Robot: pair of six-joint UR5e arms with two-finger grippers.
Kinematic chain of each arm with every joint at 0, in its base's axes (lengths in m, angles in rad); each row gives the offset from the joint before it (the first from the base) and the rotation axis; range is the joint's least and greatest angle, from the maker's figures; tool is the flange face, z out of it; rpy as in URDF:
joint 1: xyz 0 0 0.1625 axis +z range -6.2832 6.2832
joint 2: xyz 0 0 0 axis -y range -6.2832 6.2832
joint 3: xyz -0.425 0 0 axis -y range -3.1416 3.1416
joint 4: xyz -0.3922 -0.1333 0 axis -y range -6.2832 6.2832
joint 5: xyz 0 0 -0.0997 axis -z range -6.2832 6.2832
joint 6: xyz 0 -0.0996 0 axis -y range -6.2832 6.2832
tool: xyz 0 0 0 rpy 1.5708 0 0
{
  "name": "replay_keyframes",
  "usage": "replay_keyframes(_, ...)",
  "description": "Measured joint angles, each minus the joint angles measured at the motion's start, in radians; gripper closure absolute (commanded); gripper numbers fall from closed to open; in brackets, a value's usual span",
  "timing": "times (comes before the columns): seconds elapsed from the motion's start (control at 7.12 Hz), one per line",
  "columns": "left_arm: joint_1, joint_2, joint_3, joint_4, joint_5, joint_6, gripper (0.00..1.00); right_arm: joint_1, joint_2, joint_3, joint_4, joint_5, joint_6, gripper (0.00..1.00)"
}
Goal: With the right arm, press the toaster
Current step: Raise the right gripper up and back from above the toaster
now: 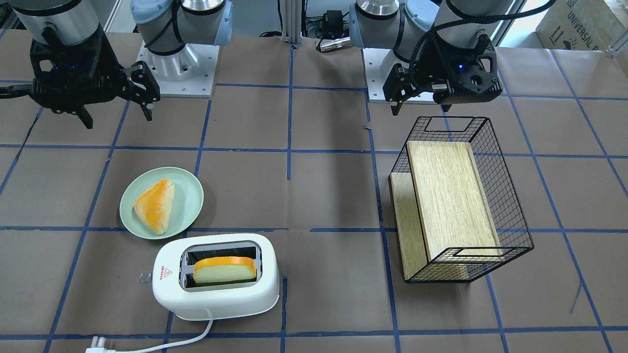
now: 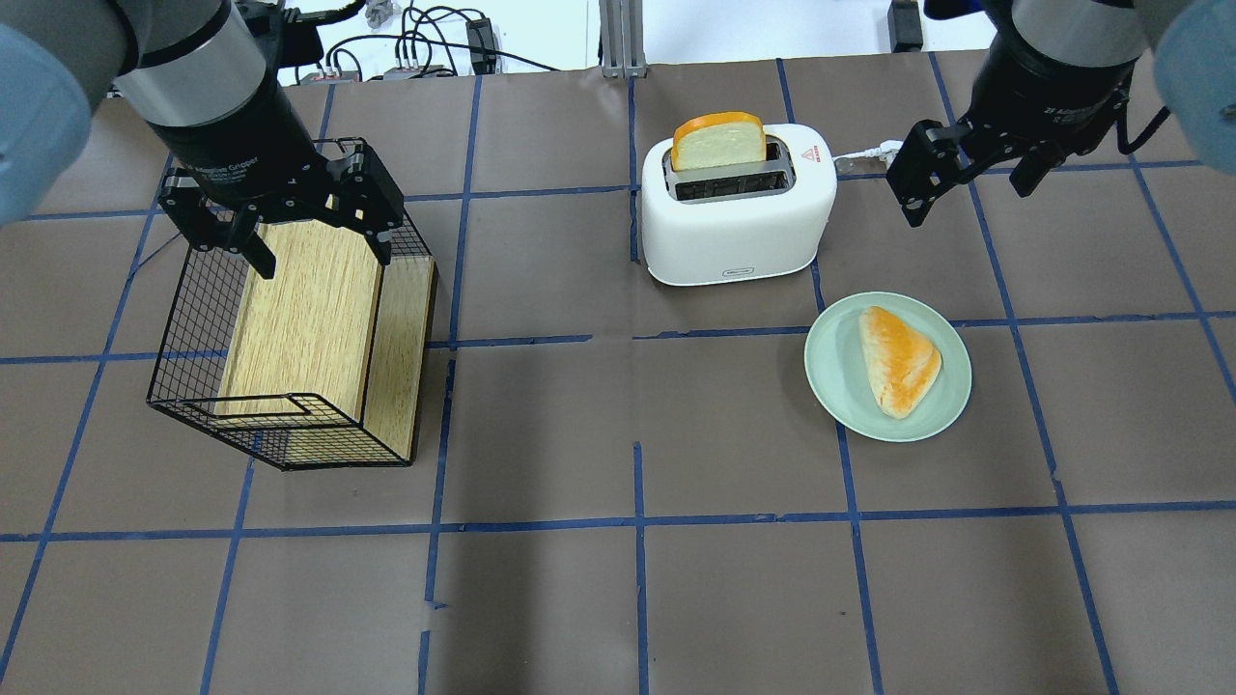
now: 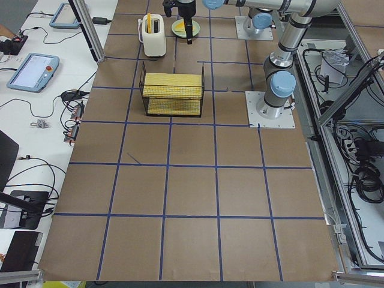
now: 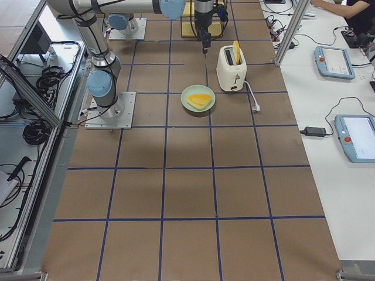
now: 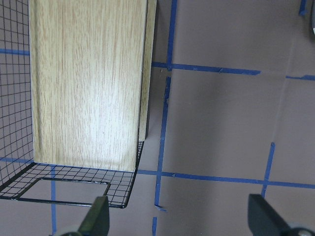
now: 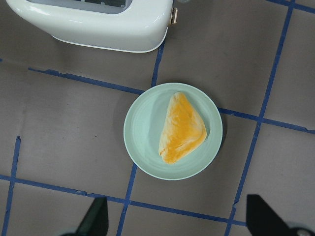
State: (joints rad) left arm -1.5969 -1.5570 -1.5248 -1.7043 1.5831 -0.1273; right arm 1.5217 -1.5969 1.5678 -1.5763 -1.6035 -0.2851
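Note:
The white toaster (image 1: 216,294) stands on the table with a slice of bread (image 1: 224,269) upright in one slot; its clear lever knob (image 1: 144,277) sticks out of the end. It also shows in the overhead view (image 2: 734,222) and at the top of the right wrist view (image 6: 93,24). My right gripper (image 2: 966,188) is open and empty, in the air beside the toaster's lever end, apart from it. It shows in the front view (image 1: 117,119) and the right wrist view (image 6: 177,219). My left gripper (image 2: 323,259) is open and empty above the wire basket (image 2: 183,328).
A pale green plate (image 2: 830,386) with a triangular pastry (image 2: 898,357) lies beside the toaster, under my right gripper. The black wire basket (image 1: 510,206) lies tipped with a wooden board (image 1: 451,196) in it. The toaster's white cord and plug (image 1: 98,343) trail a short way across the table.

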Motion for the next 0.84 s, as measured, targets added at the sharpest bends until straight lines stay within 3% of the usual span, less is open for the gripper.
replay_keyframes(0.42,0.000,0.000,-0.001,0.000,0.000,0.000,0.00,-0.003,-0.001,0.005,-0.005,0.011,-0.001,0.00)
replay_keyframes(0.56,0.000,0.000,-0.002,0.000,0.000,0.000,0.00,-0.006,-0.001,0.003,-0.004,0.013,-0.003,0.10)
replay_keyframes(0.7,0.000,0.000,-0.002,0.001,0.000,0.000,0.00,-0.014,0.001,-0.001,-0.004,0.030,-0.008,0.30)
replay_keyframes(0.84,0.000,0.000,-0.003,0.001,0.000,0.000,0.00,-0.040,0.012,-0.008,-0.007,0.078,-0.033,0.71)
